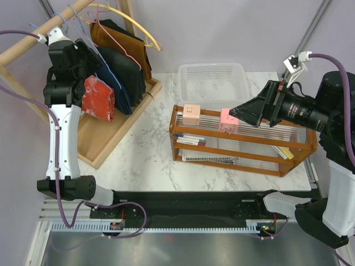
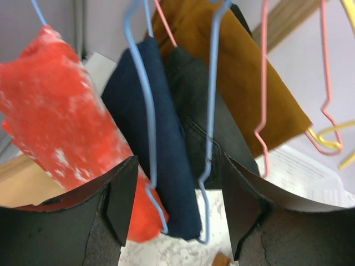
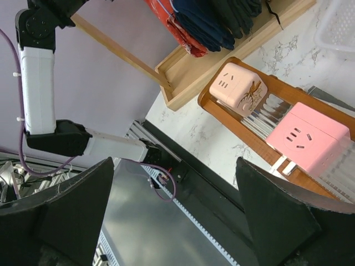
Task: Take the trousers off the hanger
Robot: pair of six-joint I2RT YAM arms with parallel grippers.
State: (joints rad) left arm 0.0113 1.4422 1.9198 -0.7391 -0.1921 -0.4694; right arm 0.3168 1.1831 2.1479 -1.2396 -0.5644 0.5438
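Observation:
The red trousers (image 1: 99,98) with white blotches hang at the left end of the clothes rail. In the left wrist view they (image 2: 55,122) hang on the thin light-blue hanger, of which a bit of wire (image 2: 37,12) shows above the cloth and a long side wire beside it. My left gripper (image 1: 90,65) is raised beside them and open (image 2: 180,221). Its left finger (image 2: 119,199) is in front of the red cloth's lower edge, with nothing held. My right gripper (image 1: 249,111) hovers open and empty (image 3: 177,216) over the wooden shelf.
Navy trousers (image 2: 166,166) on a second blue wire hanger (image 2: 209,111) hang between my left fingers in view. Behind them are a black garment (image 1: 128,69), a brown garment (image 1: 125,41), a pink hanger (image 2: 263,100) and a yellow hanger (image 1: 138,25). A white basket (image 1: 213,80) and a wooden shelf (image 1: 244,147) stand to the right.

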